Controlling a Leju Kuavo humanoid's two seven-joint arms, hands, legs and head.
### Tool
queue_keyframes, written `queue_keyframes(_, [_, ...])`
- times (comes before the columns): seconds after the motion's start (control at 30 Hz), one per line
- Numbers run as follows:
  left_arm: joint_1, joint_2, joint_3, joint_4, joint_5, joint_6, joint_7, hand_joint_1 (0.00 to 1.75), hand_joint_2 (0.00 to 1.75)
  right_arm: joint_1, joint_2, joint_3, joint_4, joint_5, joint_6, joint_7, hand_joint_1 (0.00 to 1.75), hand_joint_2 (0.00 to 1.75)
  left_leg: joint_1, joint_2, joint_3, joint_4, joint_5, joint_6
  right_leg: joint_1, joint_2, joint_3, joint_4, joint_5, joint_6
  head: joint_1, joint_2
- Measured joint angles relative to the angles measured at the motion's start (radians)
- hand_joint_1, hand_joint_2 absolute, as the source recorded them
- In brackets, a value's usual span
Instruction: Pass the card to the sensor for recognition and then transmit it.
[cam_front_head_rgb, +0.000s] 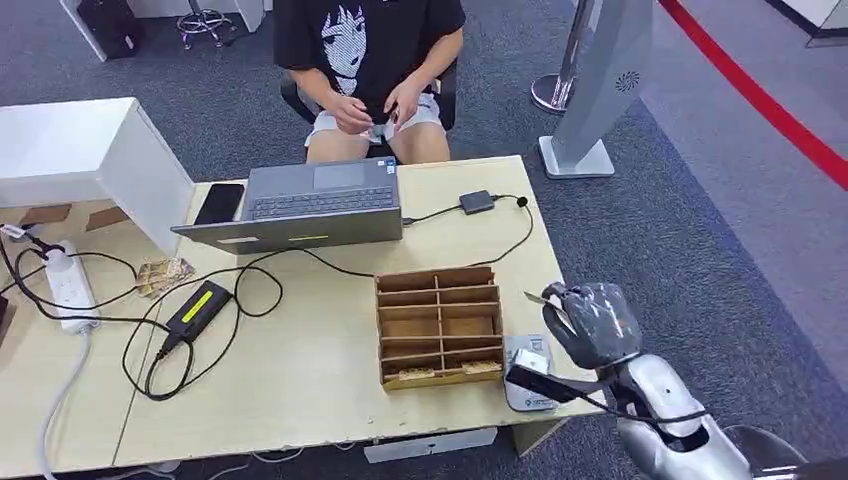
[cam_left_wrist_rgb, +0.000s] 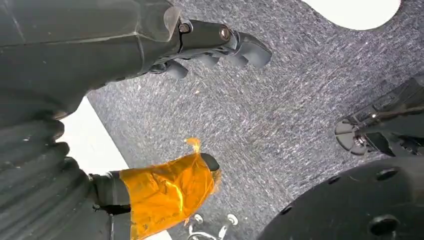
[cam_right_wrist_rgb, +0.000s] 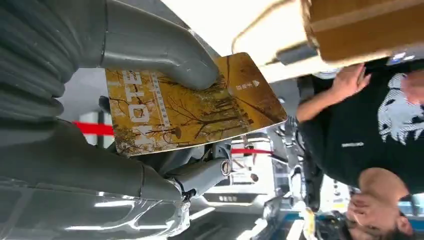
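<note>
Between right robot hand (cam_right_wrist_rgb: 150, 150) fingers: the card (cam_right_wrist_rgb: 190, 107).

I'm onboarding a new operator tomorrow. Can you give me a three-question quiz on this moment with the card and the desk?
1. True or false: the right robot hand holds the card.
2. Multiple choice: the sensor lies A) on the laptop, B) beside the wooden organizer near the table edge, C) on the floor.
3. Fill in: the left robot hand hangs over the grey ____.

Key: 1 true; 2 B; 3 carpet.
</note>
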Motion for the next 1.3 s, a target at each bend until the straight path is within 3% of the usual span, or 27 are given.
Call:
queue_keyframes(0.2, [-0.018, 0.005, -0.026, 0.0, -0.013, -0.014, -0.001, 0.0, 1.75, -0.317, 0.064, 0.096, 0.186, -0.063, 0.142, 0.047, 1.75, 1.75, 0.001, 0.0, -0.001, 0.0, 0.006, 0.0, 0.0, -0.001, -0.001, 0.001, 0.004, 0.001, 0.001, 0.0])
queue_keyframes(0.43, [-0.025, 0.013, -0.079, 0.0, -0.017, -0.03, -0.003, 0.0, 1.75, -0.676, 0.217, 0.194, 0.54, -0.118, 0.216, 0.132, 1.75, 1.75, 0.002, -0.001, -0.002, 0.0, 0.009, -0.003, 0.0, 0.0, -0.004, 0.002, 0.006, -0.002, 0.0, 0.0])
queue_keyframes(0.63, [-0.025, 0.013, -0.081, 0.0, -0.017, -0.031, -0.003, 0.0, 1.75, -0.69, 0.224, 0.197, 0.555, -0.118, 0.217, 0.134, 1.75, 1.75, 0.002, -0.001, -0.002, 0.0, 0.009, -0.003, 0.0, 0.0, -0.004, 0.002, 0.006, -0.002, 0.0, 0.0])
queue_keyframes(0.7, [-0.026, 0.014, -0.094, 0.0, -0.018, -0.032, -0.003, 0.0, 1.75, -0.752, 0.262, 0.207, 0.634, -0.119, 0.22, 0.146, 1.75, 1.75, 0.002, -0.001, -0.002, 0.0, 0.009, -0.003, 0.001, -0.001, -0.004, 0.002, 0.006, -0.002, 0.0, 0.0])
queue_keyframes(0.73, [-0.026, 0.014, -0.114, 0.0, -0.018, -0.033, -0.003, 0.0, 1.75, -0.834, 0.333, 0.222, 0.77, -0.12, 0.226, 0.16, 1.71, 1.75, 0.003, -0.002, -0.003, 0.0, 0.009, -0.003, 0.001, -0.001, -0.004, 0.002, 0.006, -0.002, 0.0, 0.0])
queue_keyframes(0.77, [-0.026, 0.016, -0.128, 0.0, -0.018, -0.034, -0.002, 0.0, 1.75, -0.864, 0.369, 0.224, 0.842, -0.127, 0.216, 0.162, 1.71, 1.75, 0.002, -0.002, -0.003, 0.0, 0.009, -0.003, 0.001, 0.0, -0.004, 0.002, 0.006, -0.002, 0.0, 0.0])
queue_keyframes(0.97, [-0.026, 0.019, -0.142, 0.0, -0.018, -0.035, 0.0, 0.0, 1.75, -0.879, 0.417, 0.233, 0.919, -0.127, 0.21, 0.161, 1.69, 1.75, 0.002, -0.002, -0.004, 0.0, 0.009, -0.003, 0.001, -0.002, -0.005, 0.001, 0.006, -0.002, 0.0, 0.0])
queue_keyframes(1.07, [-0.025, 0.019, -0.147, 0.0, -0.018, -0.035, 0.0, 0.0, 1.75, -0.885, 0.423, 0.236, 0.933, -0.127, 0.208, 0.161, 1.43, 1.75, 0.002, -0.004, -0.005, 0.0, 0.009, -0.003, 0.001, -0.003, -0.005, 0.001, 0.006, -0.002, 0.0, 0.0])
queue_keyframes(1.1, [-0.025, 0.019, -0.147, 0.0, -0.018, -0.035, 0.001, 0.0, 1.75, -0.886, 0.426, 0.237, 0.937, -0.127, 0.208, 0.161, 1.06, 1.75, 0.002, -0.004, -0.005, 0.0, 0.009, -0.003, 0.001, -0.003, -0.005, 0.001, 0.006, -0.002, 0.0, 0.0])
queue_keyframes(1.13, [-0.026, 0.019, -0.148, 0.0, -0.018, -0.035, 0.003, 0.0, 1.75, -0.887, 0.429, 0.237, 0.941, -0.127, 0.208, 0.16, 0.0, 1.75, 0.002, -0.004, -0.005, 0.0, 0.009, -0.003, 0.001, -0.003, -0.005, 0.001, 0.006, -0.002, 0.0, 0.0])
queue_keyframes(1.3, [-0.028, 0.021, -0.154, 0.0, -0.018, -0.036, 0.012, 0.0, 1.75, -0.878, 0.464, 0.246, 0.963, -0.135, 0.205, 0.115, 0.0, 1.75, 0.003, -0.003, -0.005, 0.0, 0.008, -0.003, 0.001, -0.002, -0.006, 0.001, 0.006, -0.002, 0.0, 0.0])
